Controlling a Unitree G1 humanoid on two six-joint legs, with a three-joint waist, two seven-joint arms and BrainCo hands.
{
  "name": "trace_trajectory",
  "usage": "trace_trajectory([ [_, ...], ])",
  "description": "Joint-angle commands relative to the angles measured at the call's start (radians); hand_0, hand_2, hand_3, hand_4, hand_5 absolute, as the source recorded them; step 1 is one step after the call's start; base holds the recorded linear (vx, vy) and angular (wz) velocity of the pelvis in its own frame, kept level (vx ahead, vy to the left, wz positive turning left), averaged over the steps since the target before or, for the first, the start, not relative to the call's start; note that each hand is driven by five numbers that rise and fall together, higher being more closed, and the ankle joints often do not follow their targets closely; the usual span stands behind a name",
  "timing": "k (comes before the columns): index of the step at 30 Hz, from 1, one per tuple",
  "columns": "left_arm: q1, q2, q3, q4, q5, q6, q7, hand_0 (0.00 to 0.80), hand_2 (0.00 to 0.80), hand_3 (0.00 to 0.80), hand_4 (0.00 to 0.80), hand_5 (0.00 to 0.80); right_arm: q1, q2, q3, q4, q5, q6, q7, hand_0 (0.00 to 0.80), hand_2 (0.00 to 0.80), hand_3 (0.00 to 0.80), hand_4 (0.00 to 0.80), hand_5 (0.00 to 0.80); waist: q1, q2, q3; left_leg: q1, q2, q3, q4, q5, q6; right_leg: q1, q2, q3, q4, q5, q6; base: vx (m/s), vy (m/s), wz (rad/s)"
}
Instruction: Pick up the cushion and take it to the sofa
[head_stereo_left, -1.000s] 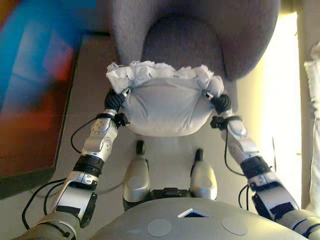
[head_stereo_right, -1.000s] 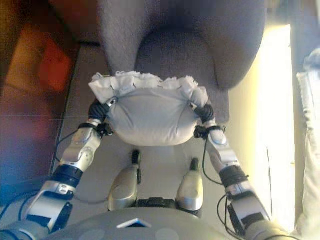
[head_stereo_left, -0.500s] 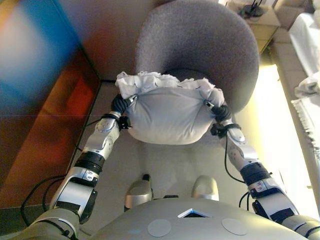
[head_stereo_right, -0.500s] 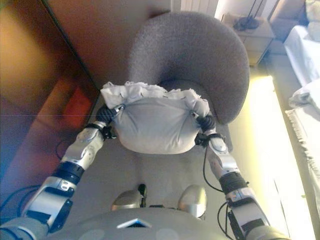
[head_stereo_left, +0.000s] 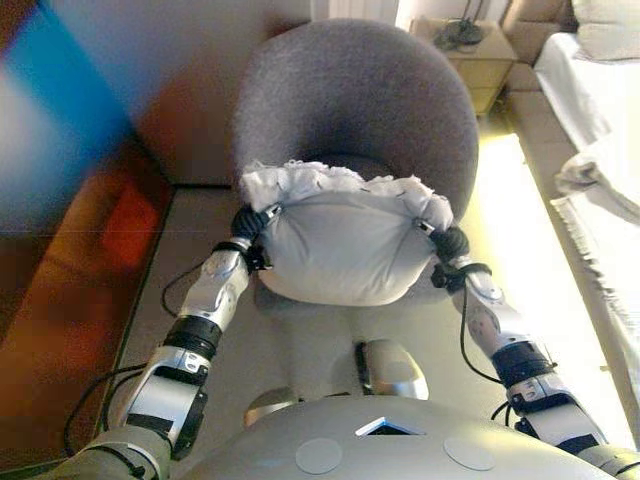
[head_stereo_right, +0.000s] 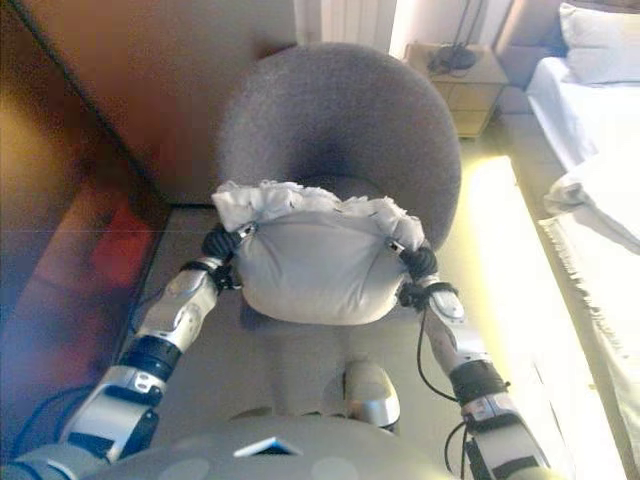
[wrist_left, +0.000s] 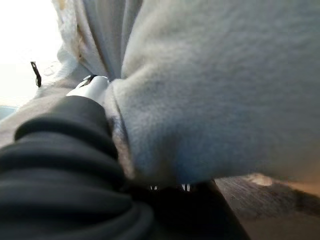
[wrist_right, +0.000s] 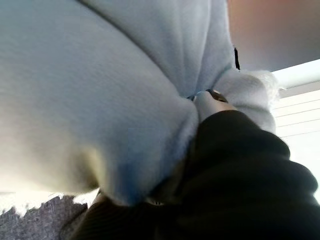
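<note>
I hold a pale grey cushion (head_stereo_left: 345, 250) with a white frilled top edge between both hands, at chest height. My left hand (head_stereo_left: 250, 222) grips its left side and my right hand (head_stereo_left: 450, 243) its right side, fingers dug into the cloth. The left wrist view shows the cushion (wrist_left: 225, 90) bunched against my left hand (wrist_left: 60, 150). The right wrist view shows the cushion (wrist_right: 90, 90) bunched against my right hand (wrist_right: 240, 165). A round grey upholstered sofa chair (head_stereo_left: 360, 100) stands right behind the cushion, its seat partly hidden by it.
A brown wooden cabinet front (head_stereo_left: 70, 200) runs along the left. A bed with white linen (head_stereo_left: 600, 130) is on the right. A small bedside table (head_stereo_right: 455, 75) stands behind the chair at the back right.
The camera has tilted up, so the whole chair, the bedside table and the bed now show. The cushion stays held between both hands in the same grip.
</note>
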Motion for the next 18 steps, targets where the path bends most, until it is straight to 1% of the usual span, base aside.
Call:
trace_trajectory([
  [1, -0.016, -0.004, 0.060, -0.098, -0.041, -0.094, -0.008, 0.800, 0.800, 0.800, 0.800, 0.800, -0.103, 0.019, -0.015, -0.070, 0.052, -0.063, 0.041, 0.800, 0.800, 0.800, 0.800, 0.800, 0.006, -0.004, -0.080, 0.058, 0.030, 0.091, 0.355, 0.374, -0.056, -0.008, -0.053, 0.031, -0.106, 0.139, 0.008, 0.345, -0.214, 0.44],
  [2, -0.014, -0.007, 0.064, -0.099, -0.041, -0.098, -0.010, 0.800, 0.800, 0.800, 0.800, 0.800, -0.098, 0.016, -0.010, -0.069, 0.058, -0.073, 0.039, 0.800, 0.800, 0.800, 0.800, 0.800, 0.013, -0.011, -0.079, 0.012, 0.035, 0.105, 0.449, 0.370, -0.055, 0.016, -0.048, 0.032, -0.107, 0.127, -0.009, 0.293, -0.180, 0.28],
  [3, -0.011, -0.010, 0.069, -0.099, -0.034, -0.100, -0.016, 0.800, 0.800, 0.800, 0.800, 0.800, -0.093, 0.019, -0.008, -0.067, 0.060, -0.082, 0.038, 0.800, 0.800, 0.800, 0.800, 0.800, 0.017, -0.028, -0.082, -0.026, 0.033, 0.114, 0.482, 0.371, -0.048, 0.032, -0.058, 0.032, -0.112, 0.122, -0.017, 0.281, -0.129, 0.06],
  [4, -0.011, -0.017, 0.071, -0.099, -0.021, -0.102, -0.022, 0.800, 0.800, 0.800, 0.800, 0.800, -0.086, 0.023, -0.006, -0.062, 0.061, -0.097, 0.032, 0.800, 0.800, 0.800, 0.800, 0.800, 0.026, -0.039, -0.080, -0.073, 0.040, 0.125, 0.500, 0.361, -0.037, 0.057, -0.061, 0.030, -0.115, 0.108, -0.025, 0.254, -0.071, -0.18],
  [5, -0.014, -0.019, 0.067, -0.097, -0.014, -0.104, -0.023, 0.800, 0.800, 0.800, 0.800, 0.800, -0.084, 0.025, -0.004, -0.057, 0.061, -0.109, 0.027, 0.800, 0.800, 0.800, 0.800, 0.800, 0.037, -0.045, -0.075, -0.118, 0.046, 0.133, 0.485, 0.350, -0.023, 0.079, -0.057, 0.030, -0.117, 0.092, -0.028, 0.285, -0.014, -0.12],
  [6, -0.018, -0.019, 0.064, -0.094, -0.013, -0.105, -0.025, 0.800, 0.800, 0.800, 0.800, 0.800, -0.085, 0.023, -0.004, -0.053, 0.062, -0.119, 0.023, 0.800, 0.800, 0.800, 0.800, 0.800, 0.049, -0.043, -0.066, -0.150, 0.054, 0.142, 0.451, 0.335, -0.013, 0.101, -0.048, 0.027, -0.117, 0.074, -0.028, 0.241, 0.059, -0.08],
  [7, -0.023, -0.013, 0.067, -0.097, -0.018, -0.099, -0.029, 0.800, 0.800, 0.800, 0.800, 0.800, -0.091, 0.021, -0.006, -0.052, 0.060, -0.123, 0.015, 0.800, 0.800, 0.800, 0.800, 0.800, 0.063, -0.037, -0.058, -0.174, 0.067, 0.155, 0.375, 0.333, -0.009, 0.120, -0.043, 0.016, -0.115, 0.051, -0.025, 0.231, 0.115, 0.06],
  [9, -0.031, 0.000, 0.070, -0.095, -0.035, -0.094, -0.039, 0.800, 0.800, 0.800, 0.800, 0.800, -0.109, 0.020, -0.011, -0.050, 0.059, -0.123, -0.013, 0.800, 0.800, 0.800, 0.800, 0.800, 0.091, -0.023, -0.040, -0.210, 0.101, 0.191, 0.212, 0.359, -0.018, 0.169, -0.041, -0.011, -0.113, 0.005, -0.015, 0.234, 0.157, 0.09],
  [10, -0.034, 0.003, 0.069, -0.095, -0.038, -0.092, -0.042, 0.800, 0.800, 0.800, 0.800, 0.800, -0.114, 0.022, -0.012, -0.052, 0.065, -0.121, -0.028, 0.800, 0.800, 0.800, 0.800, 0.800, 0.106, -0.018, -0.031, -0.233, 0.108, 0.202, 0.152, 0.373, -0.024, 0.193, -0.044, -0.019, -0.114, -0.014, -0.007, 0.256, 0.178, 0.07],
  [12, -0.036, 0.002, 0.070, -0.097, -0.041, -0.083, -0.039, 0.800, 0.800, 0.800, 0.800, 0.800, -0.113, 0.025, -0.016, -0.065, 0.068, -0.115, -0.056, 0.800, 0.800, 0.800, 0.800, 0.800, 0.132, -0.006, -0.019, -0.275, 0.115, 0.206, 0.044, 0.385, -0.034, 0.238, -0.059, -0.028, -0.117, -0.049, 0.010, 0.221, 0.163, -0.05],
  [13, -0.036, 0.000, 0.069, -0.096, -0.043, -0.081, -0.039, 0.800, 0.800, 0.800, 0.800, 0.800, -0.108, 0.030, -0.017, -0.074, 0.071, -0.114, -0.070, 0.800, 0.800, 0.800, 0.800, 0.800, 0.139, -0.003, -0.018, -0.282, 0.113, 0.213, 0.012, 0.377, -0.035, 0.251, -0.070, -0.034, -0.116, -0.062, 0.018, 0.157, 0.131, -0.24],
  [15, -0.038, -0.008, 0.066, -0.091, -0.038, -0.076, -0.040, 0.800, 0.800, 0.800, 0.800, 0.800, -0.104, 0.038, -0.020, -0.070, 0.071, -0.114, -0.079, 0.800, 0.800, 0.800, 0.800, 0.800, 0.141, -0.004, -0.021, -0.274, 0.106, 0.229, -0.004, 0.326, -0.027, 0.258, -0.100, -0.041, -0.102, -0.077, 0.033, 0.118, 0.123, -0.29],
  [16, -0.043, -0.013, 0.062, -0.081, -0.032, -0.077, -0.045, 0.800, 0.800, 0.800, 0.800, 0.800, -0.106, 0.041, -0.023, -0.059, 0.059, -0.115, -0.079, 0.800, 0.800, 0.800, 0.800, 0.800, 0.135, -0.001, -0.025, -0.256, 0.104, 0.246, -0.012, 0.297, -0.022, 0.255, -0.114, -0.050, -0.091, -0.081, 0.040, 0.092, 0.124, -0.25],
  [18, -0.050, -0.018, 0.054, -0.079, -0.030, -0.069, -0.045, 0.800, 0.800, 0.800, 0.800, 0.800, -0.102, 0.043, -0.029, -0.054, 0.042, -0.113, -0.102, 0.800, 0.800, 0.800, 0.800, 0.800, 0.126, 0.009, -0.031, -0.226, 0.099, 0.273, -0.039, 0.283, -0.018, 0.248, -0.124, -0.067, -0.075, -0.084, 0.048, 0.076, 0.134, -0.22],
])
